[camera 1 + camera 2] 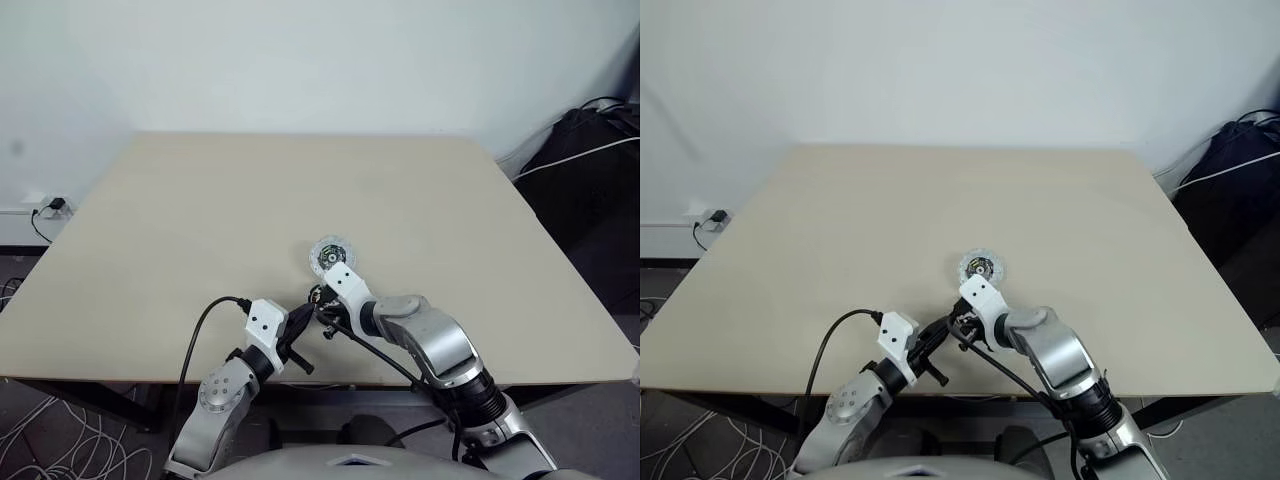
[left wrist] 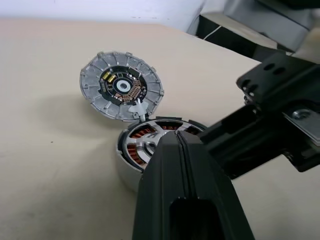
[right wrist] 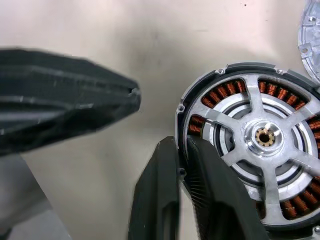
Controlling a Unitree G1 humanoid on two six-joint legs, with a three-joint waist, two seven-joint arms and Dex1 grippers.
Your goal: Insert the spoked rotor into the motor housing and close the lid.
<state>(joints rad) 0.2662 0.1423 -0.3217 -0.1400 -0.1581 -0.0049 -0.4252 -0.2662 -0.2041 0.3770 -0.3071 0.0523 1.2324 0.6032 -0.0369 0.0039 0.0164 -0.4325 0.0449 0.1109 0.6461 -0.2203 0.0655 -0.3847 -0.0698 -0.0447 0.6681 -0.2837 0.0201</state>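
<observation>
The motor housing (image 3: 235, 69) stands on the table with the spoked rotor (image 3: 263, 136) seated inside it, over the ring of copper windings. The lid (image 2: 121, 86) leans tilted against the housing's far side, its circuit face showing; from the head it appears as a small pale disc (image 1: 328, 255). My right gripper (image 3: 181, 145) points down at the housing's near rim, its fingers slightly apart, one on each side of the rim. Just beside the housing, my left gripper (image 2: 176, 136) is shut and empty, pointing level at it.
The beige table (image 1: 200, 220) spreads wide around the parts. A black cable (image 1: 205, 325) runs from my left wrist back along the arm. Dark bags and white cables (image 1: 590, 140) lie beyond the right edge, and a wall socket (image 1: 50, 207) sits at the left.
</observation>
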